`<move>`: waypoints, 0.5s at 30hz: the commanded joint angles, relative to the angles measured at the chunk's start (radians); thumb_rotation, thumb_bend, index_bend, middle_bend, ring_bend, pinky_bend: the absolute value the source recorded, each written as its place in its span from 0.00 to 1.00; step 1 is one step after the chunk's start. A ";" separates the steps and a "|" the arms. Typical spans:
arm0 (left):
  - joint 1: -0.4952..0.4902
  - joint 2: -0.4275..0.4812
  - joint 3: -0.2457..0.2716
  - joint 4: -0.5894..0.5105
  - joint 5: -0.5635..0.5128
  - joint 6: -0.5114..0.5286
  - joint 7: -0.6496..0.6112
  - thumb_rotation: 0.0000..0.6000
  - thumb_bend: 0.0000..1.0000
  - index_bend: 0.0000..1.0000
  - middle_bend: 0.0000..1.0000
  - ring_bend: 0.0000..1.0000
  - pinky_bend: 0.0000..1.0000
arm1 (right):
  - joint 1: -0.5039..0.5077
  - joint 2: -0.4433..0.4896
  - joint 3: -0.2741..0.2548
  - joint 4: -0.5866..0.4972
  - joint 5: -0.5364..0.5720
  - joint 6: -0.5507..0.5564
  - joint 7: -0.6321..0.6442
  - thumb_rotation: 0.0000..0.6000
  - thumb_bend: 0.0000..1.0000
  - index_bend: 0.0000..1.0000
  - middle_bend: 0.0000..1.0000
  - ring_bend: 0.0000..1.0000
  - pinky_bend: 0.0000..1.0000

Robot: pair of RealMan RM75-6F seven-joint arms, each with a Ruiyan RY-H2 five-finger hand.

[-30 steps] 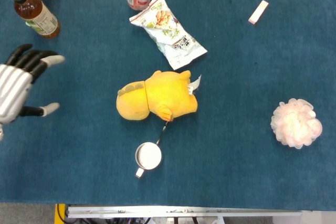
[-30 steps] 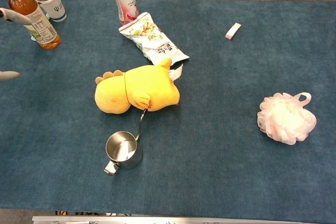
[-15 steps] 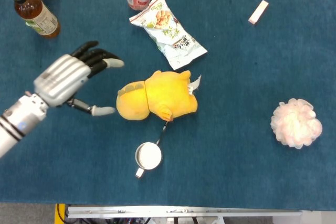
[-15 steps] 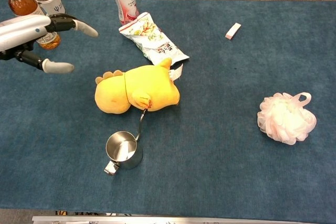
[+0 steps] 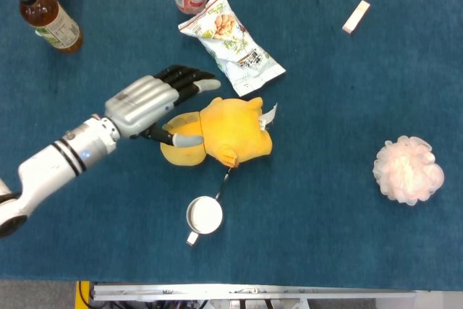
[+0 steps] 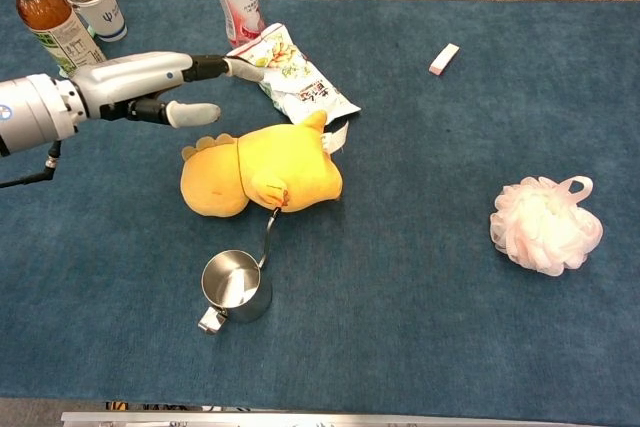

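Left robot hand (image 5: 155, 103) hovered, fingers spread and empty, over a yellow plush toy (image 5: 217, 133).
A good grasp needed fingers around the toy's left end, clear of the snack bag (image 5: 231, 41).

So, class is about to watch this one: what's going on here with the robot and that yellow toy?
The robot's left hand reaches over the head end of the yellow plush toy lying on the blue table, fingers spread, not gripping it. A steel cup stands just in front of the toy, a snack bag lies just behind it, and a pink bath puff sits off to the side.
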 commanded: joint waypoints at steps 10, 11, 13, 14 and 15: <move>-0.093 -0.116 -0.021 0.042 -0.099 -0.109 0.051 0.03 0.00 0.01 0.04 0.00 0.00 | 0.002 -0.007 -0.001 0.014 0.012 -0.014 0.008 1.00 0.00 0.25 0.33 0.12 0.15; -0.099 -0.124 -0.024 0.045 -0.109 -0.117 0.051 0.03 0.00 0.01 0.04 0.00 0.00 | 0.001 -0.007 -0.002 0.015 0.012 -0.014 0.009 1.00 0.00 0.25 0.33 0.12 0.15; -0.112 -0.138 -0.030 0.053 -0.128 -0.135 0.055 0.03 0.00 0.02 0.04 0.00 0.00 | 0.000 -0.008 -0.002 0.018 0.014 -0.013 0.012 1.00 0.00 0.25 0.33 0.12 0.15; -0.120 -0.147 -0.033 0.058 -0.139 -0.146 0.060 0.03 0.00 0.02 0.04 0.00 0.00 | -0.001 -0.009 -0.002 0.020 0.015 -0.013 0.014 1.00 0.00 0.25 0.33 0.12 0.15; -0.126 -0.153 -0.036 0.062 -0.147 -0.153 0.064 0.03 0.00 0.02 0.04 0.00 0.00 | -0.002 -0.009 -0.003 0.021 0.016 -0.012 0.015 1.00 0.00 0.25 0.33 0.12 0.15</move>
